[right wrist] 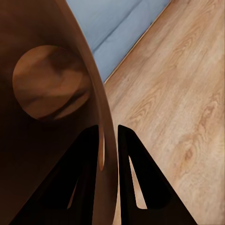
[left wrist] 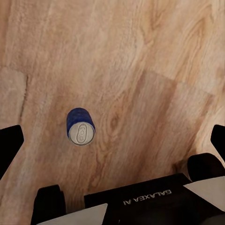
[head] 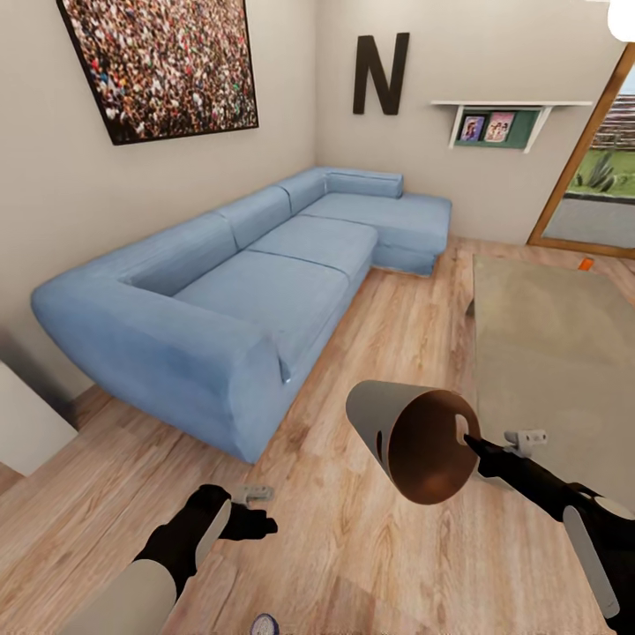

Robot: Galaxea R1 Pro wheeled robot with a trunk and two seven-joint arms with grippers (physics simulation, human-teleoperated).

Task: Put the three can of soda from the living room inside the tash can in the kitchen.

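The right hand (head: 466, 438) has the bin (head: 414, 437) clamped by its rim, one finger inside, one outside, the wall pinched between them, as the right wrist view shows plainly. The bin hangs in the air above the plank floor (head: 370, 353), tipped on its side with its mouth turned toward the camera. Look into it: brown wood-toned wall, round bottom (right wrist: 50, 87), and nothing lying in it that can be seen. The slot-shaped handle hole (head: 459, 429) sits right by the fingers.

Down on the left, the left hand (head: 257, 510) hovers over the floor, its fingers (left wrist: 10, 143) spread wide at the two edges of the left wrist view, gripping nothing. Between them, on the planks below, stands a blue soda can (left wrist: 80, 127), upright, silvery top facing up, apart from both fingers. In the head view just a sliver of that can shows at the bottom edge, cut off by the frame.

The long light-blue sofa (head: 256, 291) runs along the wall to the corner. To the right stands a low table with a pale top (head: 551, 353), partly cut off by the frame edge. Far off by the glass door (head: 591, 176) sits a small orange thing (head: 586, 263), too tiny to tell whether it is a can.
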